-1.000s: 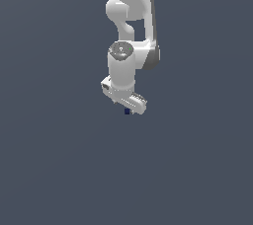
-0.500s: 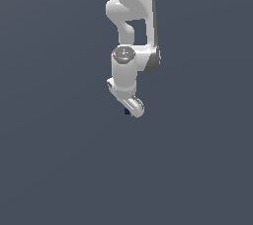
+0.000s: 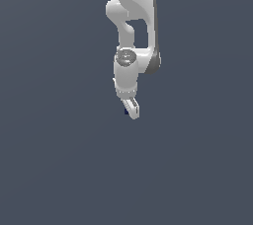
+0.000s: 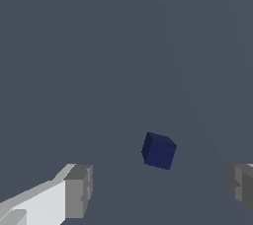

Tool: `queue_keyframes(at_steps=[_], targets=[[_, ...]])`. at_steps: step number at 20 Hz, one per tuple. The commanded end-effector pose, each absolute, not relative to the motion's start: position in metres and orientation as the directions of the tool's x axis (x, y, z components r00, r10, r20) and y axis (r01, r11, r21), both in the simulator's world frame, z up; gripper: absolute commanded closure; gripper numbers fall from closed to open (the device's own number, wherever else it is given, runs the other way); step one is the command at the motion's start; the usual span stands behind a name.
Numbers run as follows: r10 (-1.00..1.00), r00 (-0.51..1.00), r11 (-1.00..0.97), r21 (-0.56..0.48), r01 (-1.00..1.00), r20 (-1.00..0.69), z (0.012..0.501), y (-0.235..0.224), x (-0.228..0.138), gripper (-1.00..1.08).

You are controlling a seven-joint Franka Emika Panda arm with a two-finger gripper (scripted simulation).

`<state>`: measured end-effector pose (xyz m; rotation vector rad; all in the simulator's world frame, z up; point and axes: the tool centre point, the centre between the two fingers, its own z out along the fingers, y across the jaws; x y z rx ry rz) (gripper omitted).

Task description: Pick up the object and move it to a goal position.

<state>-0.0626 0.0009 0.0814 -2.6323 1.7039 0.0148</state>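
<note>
The object, a small dark navy cube (image 4: 159,150), lies on the grey floor, seen in the wrist view between and beyond my two fingertips. My gripper (image 4: 158,189) is open, with one grey pad (image 4: 79,191) on one side and the other pad (image 4: 240,187) at the frame's edge; nothing is between them. In the exterior view the white arm hangs down from the top, and my gripper (image 3: 131,110) points downward with a sliver of the cube (image 3: 126,112) showing at its tip, mostly hidden by the fingers.
A plain dark grey surface (image 3: 59,160) fills both views. No other objects, containers or edges show.
The wrist has rotated, so the hand now shows edge-on and narrower in the exterior view. The arm's lower link shifted slightly toward the exterior view's right. The cube stays in place.
</note>
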Motion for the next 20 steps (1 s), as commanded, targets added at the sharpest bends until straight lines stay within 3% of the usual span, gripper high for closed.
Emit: queue_keyframes(at_steps=[1,11,20], targets=[[-0.938,0.347,-0.347,0.0,-0.938,-0.009,0.077,0.002,-0.066,-0.92],[-0.983,0.184,-0.184,0.0,-0.983,-0.002,0.065,0.003,-0.076,-0.92],[-0.988,0.154,-0.154,0.0,-0.988,0.0,0.063,0.003,-0.078,-0.92]])
